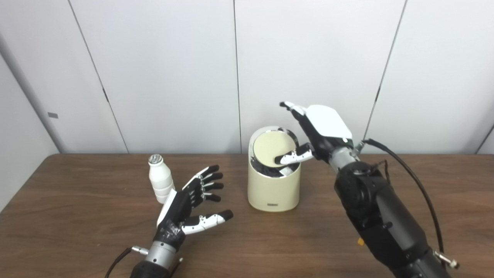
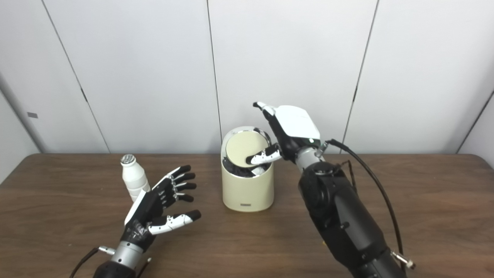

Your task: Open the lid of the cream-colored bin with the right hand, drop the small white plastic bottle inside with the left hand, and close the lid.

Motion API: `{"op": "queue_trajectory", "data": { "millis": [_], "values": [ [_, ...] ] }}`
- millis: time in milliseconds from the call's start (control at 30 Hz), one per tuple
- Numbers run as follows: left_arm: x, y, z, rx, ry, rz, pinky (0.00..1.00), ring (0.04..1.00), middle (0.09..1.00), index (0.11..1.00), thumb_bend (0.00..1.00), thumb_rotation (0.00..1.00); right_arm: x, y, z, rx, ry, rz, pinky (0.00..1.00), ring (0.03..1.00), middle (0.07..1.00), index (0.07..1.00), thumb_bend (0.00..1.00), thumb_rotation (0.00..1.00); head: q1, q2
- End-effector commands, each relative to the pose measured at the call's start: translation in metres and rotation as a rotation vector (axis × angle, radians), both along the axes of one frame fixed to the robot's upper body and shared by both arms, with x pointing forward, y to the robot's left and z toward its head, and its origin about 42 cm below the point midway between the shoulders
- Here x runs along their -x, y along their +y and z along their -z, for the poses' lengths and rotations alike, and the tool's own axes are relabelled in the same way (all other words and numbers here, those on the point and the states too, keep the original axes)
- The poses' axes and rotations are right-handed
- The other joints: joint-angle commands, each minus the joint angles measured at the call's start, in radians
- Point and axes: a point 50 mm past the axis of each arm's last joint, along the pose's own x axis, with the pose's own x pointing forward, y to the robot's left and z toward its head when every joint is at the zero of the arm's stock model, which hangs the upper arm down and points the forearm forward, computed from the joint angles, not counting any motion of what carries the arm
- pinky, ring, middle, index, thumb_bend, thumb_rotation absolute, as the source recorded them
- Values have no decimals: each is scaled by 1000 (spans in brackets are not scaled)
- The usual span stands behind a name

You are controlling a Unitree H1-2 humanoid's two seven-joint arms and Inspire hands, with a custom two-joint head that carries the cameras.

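About to tip up the lid (image 1: 272,148) of the cream bin (image 1: 274,190), right hand (image 1: 322,129) spread with thumb on it; left hand (image 1: 193,202) splayed, empty, just beside the upright bottle (image 1: 160,178) on the surface (image 1: 77,216)

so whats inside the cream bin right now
The lid is still shut and the right hand has its thumb on top of it. The cream bin shows a dark glossy rim; the inside is hidden.

Lab-like room: bare white wall panels (image 1: 173,73), wooden table (image 1: 270,239).
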Motion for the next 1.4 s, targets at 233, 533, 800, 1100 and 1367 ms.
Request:
{"op": "queue_trajectory", "data": {
  "millis": [233, 533, 800, 1100, 1367],
  "values": [
    [-8, 0, -16, 5, -73, 3, 645, 768, 834, 888, 825, 156, 27, -24, -23, -362, -115, -11, 630, 803, 869, 884, 821, 307, -2, -5],
    [-9, 1, -14, 7, -77, 8, 641, 767, 834, 889, 822, 147, 54, -64, 35, -563, -88, 53, 606, 777, 835, 873, 779, 321, -6, -13],
    [-9, 3, -13, 5, -78, 11, 645, 767, 835, 888, 820, 153, 85, -85, 87, -666, -34, 72, 669, 799, 841, 851, 766, 277, -7, -21],
    [-8, 4, -14, 3, -79, 5, 641, 766, 836, 886, 817, 143, 99, -87, 120, -756, -31, 49, 686, 773, 837, 841, 792, 271, 0, -21],
    [4, 3, -19, 8, -149, -51, 570, 673, 753, 808, 764, 87, 100, -89, 127, -767, -7, 54, 685, 773, 840, 841, 804, 275, 121, -45]
  ]
}}
